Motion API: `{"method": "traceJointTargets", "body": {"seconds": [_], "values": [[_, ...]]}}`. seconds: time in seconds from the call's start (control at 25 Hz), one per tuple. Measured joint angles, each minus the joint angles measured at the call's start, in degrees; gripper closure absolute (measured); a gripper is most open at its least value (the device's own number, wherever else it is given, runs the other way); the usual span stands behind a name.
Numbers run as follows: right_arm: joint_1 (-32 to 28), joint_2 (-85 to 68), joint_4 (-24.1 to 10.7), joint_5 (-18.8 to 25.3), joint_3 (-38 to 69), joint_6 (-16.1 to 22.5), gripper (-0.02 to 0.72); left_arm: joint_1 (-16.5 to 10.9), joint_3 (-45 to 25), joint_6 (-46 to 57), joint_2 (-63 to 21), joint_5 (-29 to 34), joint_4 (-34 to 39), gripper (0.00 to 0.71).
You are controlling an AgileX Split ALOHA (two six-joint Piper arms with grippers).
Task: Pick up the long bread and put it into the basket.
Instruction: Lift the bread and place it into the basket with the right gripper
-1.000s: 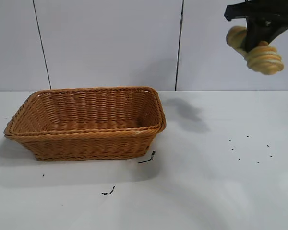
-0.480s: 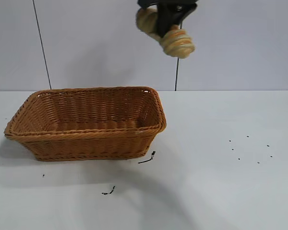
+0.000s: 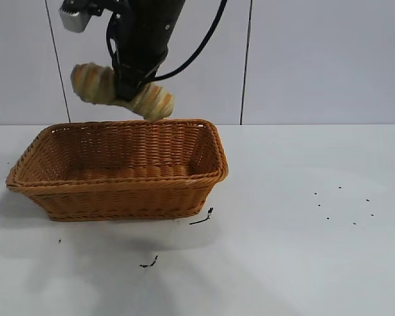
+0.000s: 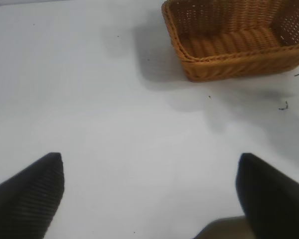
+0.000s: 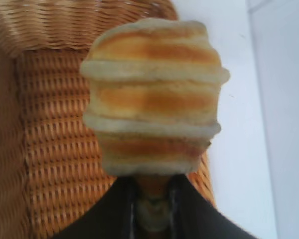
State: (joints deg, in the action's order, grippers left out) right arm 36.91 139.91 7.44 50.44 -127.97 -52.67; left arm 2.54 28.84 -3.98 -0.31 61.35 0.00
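I've swung the right gripper (image 3: 127, 85) leftward; it's clamped on the long bread (image 3: 122, 92), now above the basket (image 3: 118, 187). Next: lower, then release. Left gripper (image 4: 149, 199) idles, fingers apart.

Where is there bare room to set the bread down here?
The basket holds nothing, so its whole floor is free. The right gripper holds the long bread above its back rim. The table right of the basket is bare except for small dark specks.
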Motion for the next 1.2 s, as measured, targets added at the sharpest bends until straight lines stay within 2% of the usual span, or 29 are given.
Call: {"method": "traceJointTargets", "body": {"seconds": [0.24,0.32,0.4,0.56,0.6,0.72,0.92,1.0,1.04,1.2], "values": [[0.0,2.7,0.6,-0.7,0.0,0.0,0.610,0.0,0.0,0.0,0.0,0.0,0.0,0.014],[0.0,3.0,1.3,-0.7,0.0,0.0,0.582,0.0,0.0,0.0,0.0,0.0,0.0,0.014],[0.0,3.1,1.7,-0.7,0.0,0.0,0.495,0.0,0.0,0.0,0.0,0.0,0.0,0.014],[0.0,3.1,1.8,-1.0,0.0,1.2,0.152,0.0,0.0,0.0,0.0,0.0,0.0,0.014],[0.0,3.1,1.8,-1.0,0.0,1.7,0.094,0.0,0.0,0.0,0.0,0.0,0.0,0.014],[0.0,2.8,1.9,-1.0,0.0,3.0,0.029,0.0,0.0,0.0,0.0,0.0,0.0,0.014],[-1.2,-0.3,2.1,-1.0,0.0,4.4,0.010,0.0,0.0,0.0,0.0,0.0,0.0,0.014],[-1.9,-2.7,2.2,-0.7,0.0,7.9,0.010,0.0,0.0,0.0,0.0,0.0,0.0,0.014],[-2.2,-3.7,2.2,-0.5,0.0,11.3,0.010,0.0,0.0,0.0,0.0,0.0,0.0,0.014],[-3.9,-8.1,1.4,1.9,0.0,32.2,0.010,0.0,0.0,0.0,0.0,0.0,0.0,0.014]]}}
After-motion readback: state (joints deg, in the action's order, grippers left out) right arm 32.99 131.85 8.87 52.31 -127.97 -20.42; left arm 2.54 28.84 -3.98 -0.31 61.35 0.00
